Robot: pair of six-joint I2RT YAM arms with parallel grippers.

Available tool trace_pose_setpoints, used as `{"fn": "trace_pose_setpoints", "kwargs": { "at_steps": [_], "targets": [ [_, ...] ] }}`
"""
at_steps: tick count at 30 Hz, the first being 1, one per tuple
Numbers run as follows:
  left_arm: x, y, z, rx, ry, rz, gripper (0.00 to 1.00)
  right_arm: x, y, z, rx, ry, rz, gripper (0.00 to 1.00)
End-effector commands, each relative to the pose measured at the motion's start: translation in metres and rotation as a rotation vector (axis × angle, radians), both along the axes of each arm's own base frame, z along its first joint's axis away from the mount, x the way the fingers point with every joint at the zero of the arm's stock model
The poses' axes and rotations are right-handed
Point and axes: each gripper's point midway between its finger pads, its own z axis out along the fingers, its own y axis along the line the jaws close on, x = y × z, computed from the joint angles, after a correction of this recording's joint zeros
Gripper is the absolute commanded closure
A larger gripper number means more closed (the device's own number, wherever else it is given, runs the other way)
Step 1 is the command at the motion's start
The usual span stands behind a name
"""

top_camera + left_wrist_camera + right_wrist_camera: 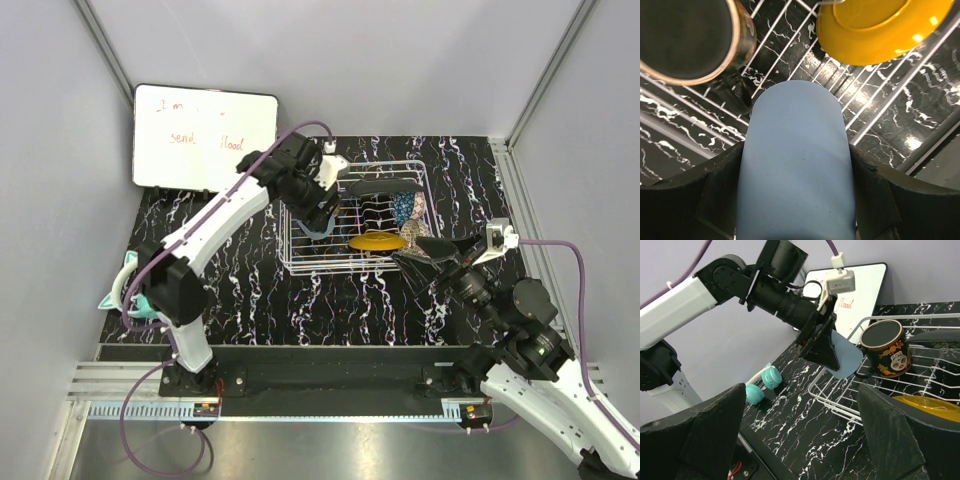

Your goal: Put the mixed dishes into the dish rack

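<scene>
My left gripper [318, 222] is shut on the light-blue cup [795, 170] and holds it over the left end of the white wire dish rack [300, 262]. The right wrist view shows the cup [846, 359] just above the rack's rim. The black mug [687, 40] stands in the rack beside it. The yellow plate [377, 241] lies in the rack's front part. The dark rectangular plate [375, 187] and the blue patterned bowl [404, 206] sit in the rack's back part, the beige bowl [419, 232] at its right. My right gripper [430, 262] is open and empty, right of the rack.
The teal headphones [125, 290] lie at the table's left edge, and they also show in the right wrist view [762, 385]. A whiteboard [205, 137] with red writing leans on the back wall at the left. Grey walls close in the table.
</scene>
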Motion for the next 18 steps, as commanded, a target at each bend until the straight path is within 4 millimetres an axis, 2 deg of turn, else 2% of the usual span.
{"fn": "trace_pose_setpoints", "kwargs": {
  "at_steps": [1,5,10,18],
  "targets": [
    [0.011,-0.014,-0.008,0.022,-0.054,-0.044,1.00,0.006,-0.006,-0.010,-0.007,0.021,-0.048,0.00],
    [0.009,-0.021,-0.040,0.059,-0.019,-0.068,1.00,0.004,-0.012,-0.012,0.014,0.026,-0.062,0.00],
    [0.004,-0.028,-0.060,0.086,-0.008,-0.104,1.00,0.004,-0.019,-0.014,0.014,0.037,-0.094,0.00],
    [0.005,-0.022,-0.099,0.151,-0.007,-0.121,1.00,0.004,-0.019,-0.017,0.028,0.062,-0.090,0.00]
  ]
}}
